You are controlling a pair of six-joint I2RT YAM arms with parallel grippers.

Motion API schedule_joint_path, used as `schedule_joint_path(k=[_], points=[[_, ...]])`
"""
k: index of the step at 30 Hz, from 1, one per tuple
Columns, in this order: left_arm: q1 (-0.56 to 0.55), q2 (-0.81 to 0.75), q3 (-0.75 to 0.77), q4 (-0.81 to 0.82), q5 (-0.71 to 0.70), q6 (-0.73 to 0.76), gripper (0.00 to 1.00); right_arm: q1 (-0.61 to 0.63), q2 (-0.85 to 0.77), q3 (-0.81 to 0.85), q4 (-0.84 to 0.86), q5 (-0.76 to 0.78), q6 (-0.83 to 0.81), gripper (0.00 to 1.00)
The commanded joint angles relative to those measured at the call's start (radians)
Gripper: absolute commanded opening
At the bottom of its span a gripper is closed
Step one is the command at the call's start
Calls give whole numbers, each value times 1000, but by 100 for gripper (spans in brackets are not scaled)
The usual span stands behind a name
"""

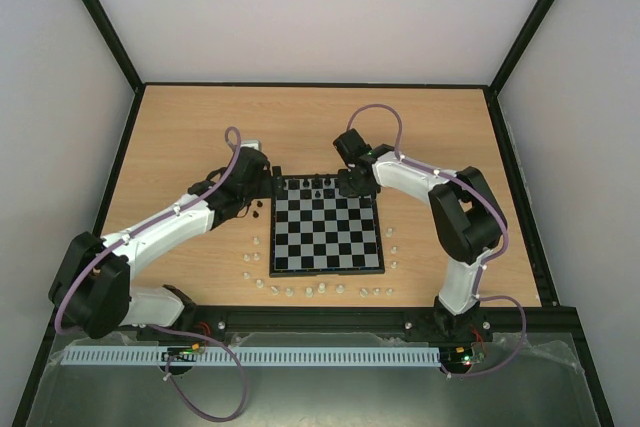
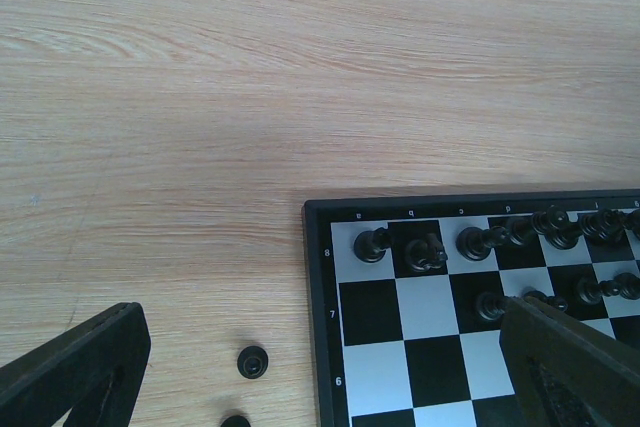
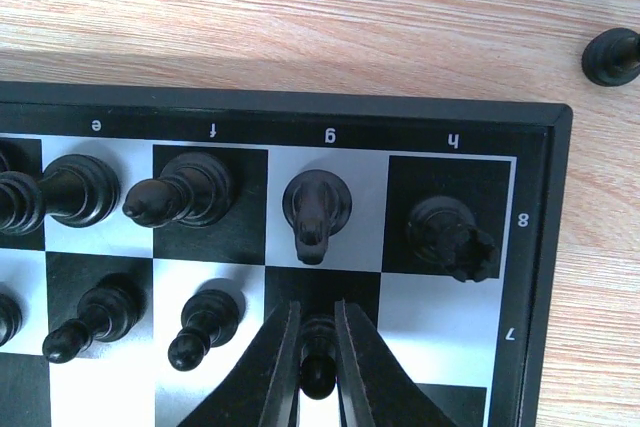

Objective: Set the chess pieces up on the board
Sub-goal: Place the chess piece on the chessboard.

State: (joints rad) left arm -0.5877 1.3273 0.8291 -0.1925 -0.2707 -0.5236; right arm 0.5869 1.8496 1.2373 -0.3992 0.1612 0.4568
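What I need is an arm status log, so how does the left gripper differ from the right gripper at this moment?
The left gripper is wide open, nothing between its fingers; the right gripper is shut on a black pawn. The left gripper straddles the board's a-file edge, partly over the table; the right gripper is wholly over the board, at g7. Both work at the board's black-piece end.

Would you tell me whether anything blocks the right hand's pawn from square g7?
Nothing visible does: the right hand holds the pawn right over g7, clear of the knight on g8 and the f7 pawn.
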Motion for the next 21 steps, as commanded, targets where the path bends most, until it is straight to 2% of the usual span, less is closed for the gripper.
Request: schedule_joint_path(k=[1, 10, 12, 14, 19, 21], points=[[8, 11, -10, 6, -16, 5, 99, 5, 20, 22, -13, 0, 2, 10], [12, 16, -9, 9, -15, 5, 99, 5, 10, 27, -18, 0, -7, 16], [12, 18, -10, 8, -15, 6, 99, 5, -9, 20, -14, -11, -9, 23], [14, 17, -11, 7, -17, 6, 99, 5, -35, 7, -5, -23, -9, 35], [16, 25, -12, 7, -32, 5, 99, 6, -130, -40, 5, -54, -16, 45], [18, 28, -12, 2, -36, 5, 99, 5, -185, -67, 8, -67, -21, 52]])
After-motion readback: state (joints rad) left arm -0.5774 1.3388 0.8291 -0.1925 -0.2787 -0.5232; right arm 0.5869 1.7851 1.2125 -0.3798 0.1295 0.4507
